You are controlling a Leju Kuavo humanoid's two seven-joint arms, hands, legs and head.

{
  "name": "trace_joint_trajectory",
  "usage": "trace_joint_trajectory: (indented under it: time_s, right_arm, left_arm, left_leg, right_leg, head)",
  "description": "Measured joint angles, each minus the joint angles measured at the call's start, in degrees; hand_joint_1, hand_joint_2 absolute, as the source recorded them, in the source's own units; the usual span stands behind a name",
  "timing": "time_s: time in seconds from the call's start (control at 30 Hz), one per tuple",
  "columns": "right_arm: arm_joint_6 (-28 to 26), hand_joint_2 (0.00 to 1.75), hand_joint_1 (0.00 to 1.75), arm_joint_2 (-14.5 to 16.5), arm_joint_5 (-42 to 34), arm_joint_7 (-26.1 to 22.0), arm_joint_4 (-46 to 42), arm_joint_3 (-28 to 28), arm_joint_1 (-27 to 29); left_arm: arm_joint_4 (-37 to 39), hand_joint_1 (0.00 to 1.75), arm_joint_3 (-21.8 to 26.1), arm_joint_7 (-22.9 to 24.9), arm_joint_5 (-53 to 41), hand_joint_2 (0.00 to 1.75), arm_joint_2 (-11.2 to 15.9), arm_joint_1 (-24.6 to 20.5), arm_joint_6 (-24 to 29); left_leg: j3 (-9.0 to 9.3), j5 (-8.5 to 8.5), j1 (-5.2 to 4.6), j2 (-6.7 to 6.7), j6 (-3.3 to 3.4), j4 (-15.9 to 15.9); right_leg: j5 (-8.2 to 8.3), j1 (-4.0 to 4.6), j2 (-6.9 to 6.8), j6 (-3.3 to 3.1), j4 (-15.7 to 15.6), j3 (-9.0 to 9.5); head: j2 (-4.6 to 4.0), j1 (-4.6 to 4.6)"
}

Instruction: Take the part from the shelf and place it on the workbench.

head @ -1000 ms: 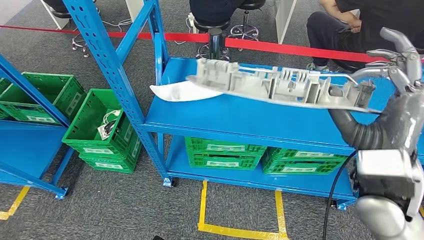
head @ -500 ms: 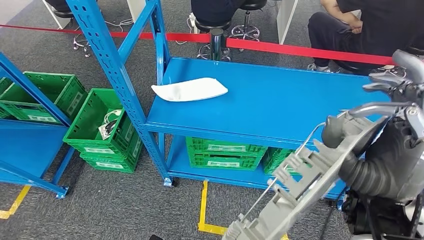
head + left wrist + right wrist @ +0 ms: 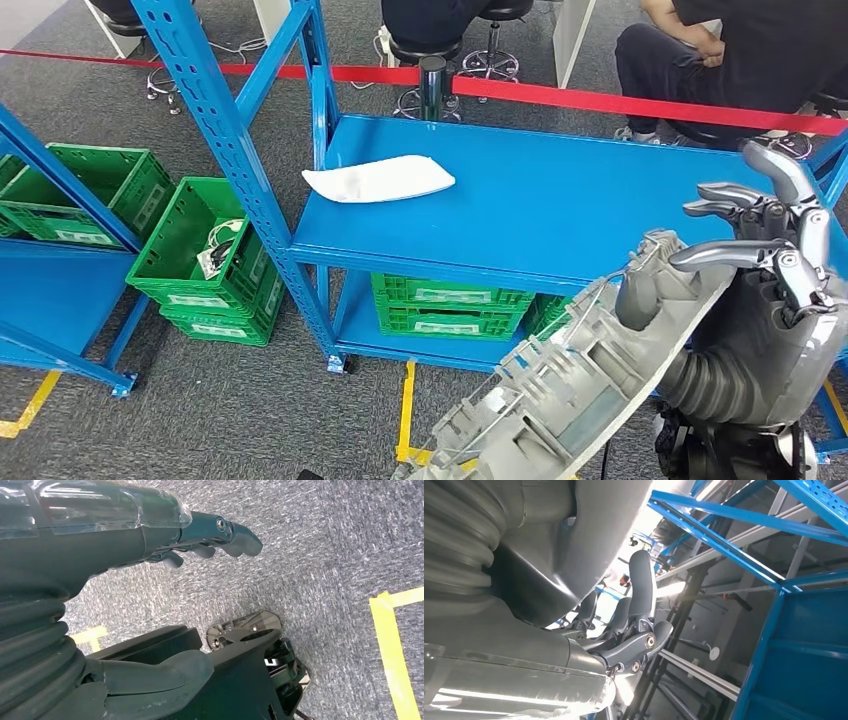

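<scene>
In the head view my right hand [image 3: 775, 262] grips one end of the long grey ribbed part [image 3: 570, 385]. The part slants down and to the left from the hand, in front of the blue shelf [image 3: 520, 215], its far end near the picture's lower edge. The hand's fingers [image 3: 745, 225] curl over the part's upper end. From the right wrist view the right hand's dark fingers [image 3: 639, 605] are seen against blue racking. My left hand [image 3: 210, 537] hangs above grey carpet, its fingers apart and holding nothing.
A white curved piece [image 3: 380, 180] lies on the shelf's top board. Green crates [image 3: 450, 305] fill the lower shelf, with others [image 3: 205, 255] on the floor at left. Blue uprights [image 3: 225, 130] stand left of the shelf. A red barrier [image 3: 600, 100] and seated people [image 3: 720, 45] are behind. Yellow tape [image 3: 408, 420] marks the floor.
The part has swung from lying level above the shelf to hanging down-left from my right hand. In the last half second the hand and part shifted slightly left and down.
</scene>
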Motion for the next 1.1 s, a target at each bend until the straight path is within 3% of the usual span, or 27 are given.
trace_joint_trajectory:
  time_s: [0.27,0.33,0.4,0.47,0.53,0.57,0.6,0.63,0.67,0.73,0.83,0.9,0.97,1.03,1.07,1.1]
  right_arm:
    - [-0.01,1.75,1.75,0.41,-0.93,0.01,0.11,0.91,0.07]
    - [-0.02,1.75,1.75,0.55,-1.38,0.02,0.26,1.08,0.08]
    - [-0.05,1.75,1.75,0.65,-1.77,0.02,0.37,1.21,0.06]
    - [-0.14,1.75,1.75,0.68,-2.10,0.05,0.45,1.33,0.02]
    - [-0.20,1.75,1.75,0.69,-2.38,0.15,0.64,1.55,0.08]
    - [-0.22,1.75,1.75,0.69,-2.48,0.19,0.75,1.69,0.15]
    - [-0.24,1.75,1.75,0.69,-2.52,0.22,0.85,1.85,0.18]
    - [-0.27,1.75,1.75,0.69,-2.57,0.22,0.92,1.98,0.18]
    - [-0.30,1.75,1.75,0.69,-2.64,0.22,0.96,2.06,0.17]
    - [-0.39,1.75,1.75,0.69,-2.78,0.22,1.05,2.14,0.13]
    - [-0.59,1.75,1.75,0.72,-2.90,0.27,1.13,2.16,0.11]
    - [-0.70,1.75,1.75,0.73,-2.92,0.28,1.13,2.16,0.05]
    - [-0.82,1.75,1.75,0.74,-2.91,0.28,1.14,2.14,0.04]
    - [-0.91,1.75,1.75,0.74,-2.91,0.28,1.18,2.13,0.09]
    - [-0.92,1.75,1.75,0.74,-2.91,0.28,1.22,2.13,0.13]
    - [-0.92,1.75,1.75,0.74,-2.92,0.28,1.27,2.14,0.16]
  left_arm:
    - [0.00,0.00,0.02,0.05,0.00,1.75,0.08,0.01,0.00]
    - [0.00,0.00,0.02,0.22,0.05,1.75,0.11,0.03,0.00]
    - [0.01,0.00,0.02,0.44,0.15,1.75,0.11,0.01,0.02]
    - [0.02,0.00,0.02,0.58,0.24,1.75,0.10,0.03,0.05]
    - [0.02,0.00,0.02,0.70,0.31,1.75,0.12,0.17,0.07]
    - [0.02,0.00,0.02,0.75,0.32,1.75,0.13,0.24,0.08]
    - [0.02,0.00,0.02,0.77,0.33,1.75,0.14,0.28,0.08]
    - [0.02,0.00,0.02,0.78,0.33,1.75,0.13,0.29,0.09]
    - [0.02,0.00,0.02,0.79,0.33,1.75,0.11,0.28,0.09]
    - [0.02,0.00,0.03,0.78,0.33,1.75,0.10,0.21,0.09]
    - [0.00,0.00,0.04,0.79,0.33,1.75,0.11,0.15,0.09]
    - [0.00,0.00,0.04,0.79,0.32,1.75,0.15,0.14,0.10]
    - [0.00,0.00,0.05,0.79,0.31,1.75,0.17,0.10,0.11]
    - [0.00,0.00,0.05,0.80,0.31,1.75,0.19,0.12,0.11]
    - [0.00,0.00,0.05,0.81,0.31,1.75,0.19,0.15,0.11]
    - [0.00,0.00,0.04,0.81,0.31,1.75,0.20,0.16,0.11]
  left_leg:
    - [-0.22,-0.08,-0.30,0.06,0.21,0.54]
    - [-0.24,0.21,-0.27,0.06,0.49,0.40]
    - [0.07,1.01,0.05,0.19,1.00,-0.54]
    - [0.30,1.62,0.36,0.43,1.36,-1.37]
    - [0.21,1.71,0.37,0.66,1.44,-1.39]
    - [0.17,1.70,0.36,0.74,1.42,-1.29]
    - [0.14,1.64,0.37,0.79,1.33,-1.14]
    - [0.14,1.52,0.41,0.78,1.17,-0.93]
    - [0.14,1.32,0.47,0.74,0.93,-0.66]
    - [-0.25,0.93,0.42,0.63,0.34,-0.07]
    - [-1.06,1.10,0.24,0.58,-0.56,0.54]
    - [-1.82,0.33,0.27,0.50,-1.22,1.27]
    - [-3.76,-2.98,0.42,0.28,-1.78,5.39]
    - [-6.73,-7.03,0.60,0.12,-2.13,12.88]
    - [-7.73,-8.03,0.65,0.09,-2.21,15.76]
    - [-7.85,-7.89,0.65,0.09,-2.21,16.78]
  right_leg:
    - [0.15,-0.20,-0.03,0.21,-0.17,-0.04]
    - [0.41,-0.20,-0.04,0.56,-0.27,-0.01]
    - [-0.32,-0.12,-0.18,0.96,0.32,-0.37]
    - [-3.31,-0.11,-0.59,1.25,4.83,-2.41]
    - [-6.49,-0.25,-0.90,1.60,12.49,-5.77]
    - [-6.87,-0.35,-0.96,1.74,15.10,-6.96]
    - [-6.01,-0.48,-1.02,1.84,15.69,-7.33]
    - [-4.05,-0.62,-1.07,1.88,14.03,-6.75]
    - [-1.55,-0.76,-1.12,1.87,10.63,-5.42]
    - [1.47,-0.77,-1.06,1.60,4.52,-2.76]
    - [1.78,-0.49,-0.99,0.79,2.52,-2.33]
    - [1.63,-0.73,-1.15,0.15,1.56,-2.47]
    - [1.86,-0.91,-1.35,-0.64,0.76,-2.81]
    - [2.25,-0.64,-1.60,-1.18,0.96,-3.53]
    - [2.41,-0.50,-1.72,-1.29,1.12,-3.88]
    - [2.55,-0.40,-1.81,-1.32,1.31,-4.22]
  head:
    - [0.00,-0.19]
    - [0.00,-0.38]
    - [0.00,-0.44]
    - [0.00,0.03]
    - [0.00,0.69]
    - [0.00,0.85]
    - [0.00,0.93]
    - [0.00,0.99]
    - [0.00,1.07]
    - [0.00,1.31]
    - [0.00,1.13]
    - [0.00,0.71]
    - [0.00,-0.18]
    - [0.00,-1.28]
    - [0.00,-1.62]
    - [0.00,-1.89]
